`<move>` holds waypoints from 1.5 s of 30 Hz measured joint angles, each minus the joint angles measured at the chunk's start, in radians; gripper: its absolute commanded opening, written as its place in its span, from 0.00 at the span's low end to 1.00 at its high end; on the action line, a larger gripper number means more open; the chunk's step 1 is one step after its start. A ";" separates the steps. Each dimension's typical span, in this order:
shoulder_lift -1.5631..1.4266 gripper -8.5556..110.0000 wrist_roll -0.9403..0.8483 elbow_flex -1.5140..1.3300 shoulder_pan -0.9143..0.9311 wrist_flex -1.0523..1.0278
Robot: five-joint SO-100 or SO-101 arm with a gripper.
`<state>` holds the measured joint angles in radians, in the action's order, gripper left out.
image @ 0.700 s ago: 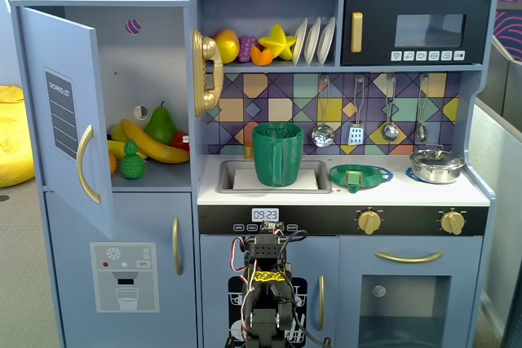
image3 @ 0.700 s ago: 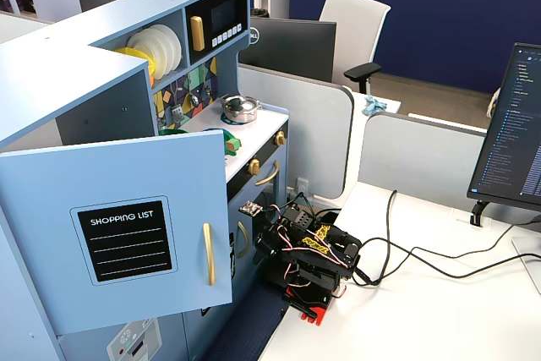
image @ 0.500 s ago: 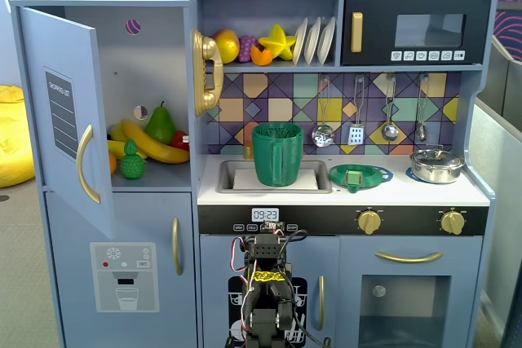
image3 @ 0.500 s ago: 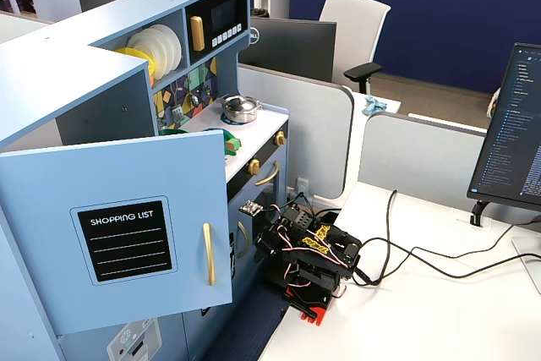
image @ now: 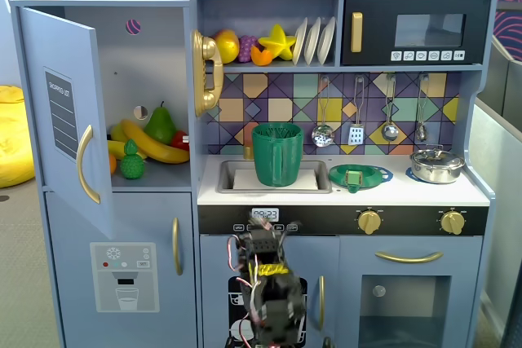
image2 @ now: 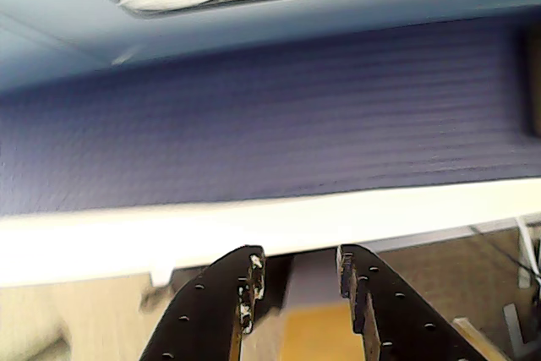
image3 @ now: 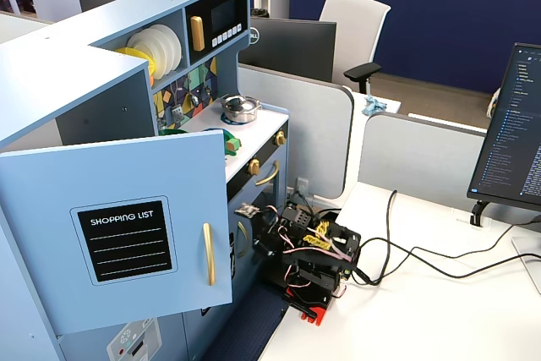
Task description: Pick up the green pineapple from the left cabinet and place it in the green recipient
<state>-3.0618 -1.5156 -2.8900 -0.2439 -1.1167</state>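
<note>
The green pineapple stands at the front of the shelf in the left cabinet, whose blue door is swung open. The green recipient stands upright in the sink. My arm is folded low in front of the kitchen, well below and right of the pineapple. In the wrist view my gripper is open and empty, facing a blurred blue wall and a white band. In the side fixed view the open door hides the pineapple, and the arm sits on the white desk.
A banana and a dark green pear lie behind the pineapple. A flat green strainer and a steel pot sit on the counter. Cables and a monitor are on the desk.
</note>
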 measured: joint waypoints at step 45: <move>1.246 0.36 -0.051 0.867 -0.465 1.413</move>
<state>-1.8162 -1.5662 -2.0233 -0.7087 0.2961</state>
